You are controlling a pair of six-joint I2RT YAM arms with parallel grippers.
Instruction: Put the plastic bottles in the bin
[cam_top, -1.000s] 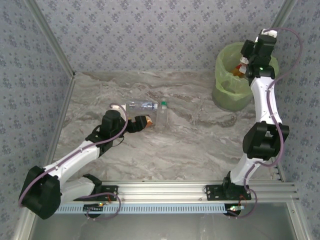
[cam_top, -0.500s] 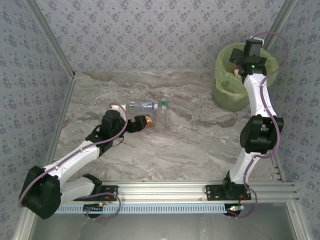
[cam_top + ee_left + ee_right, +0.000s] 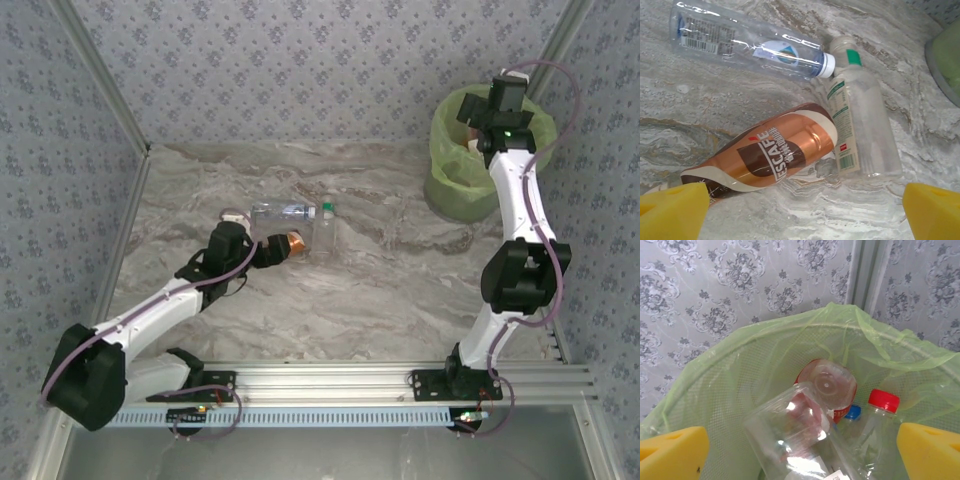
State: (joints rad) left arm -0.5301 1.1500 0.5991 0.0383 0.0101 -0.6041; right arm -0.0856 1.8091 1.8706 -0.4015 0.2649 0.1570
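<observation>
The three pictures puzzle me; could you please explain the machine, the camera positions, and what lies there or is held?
Two robot arms are bolted at a table's near edge. The wide picture looks down from above; the others come from wrist cameras, the yellow pads being fingertips. Three plastic bottles lie on the table: a brown coffee bottle, a blue-labelled bottle, a green-labelled bottle. The left gripper is open by the brown one; the right gripper is open over the bin, which holds other bottles. Nothing is held.
</observation>
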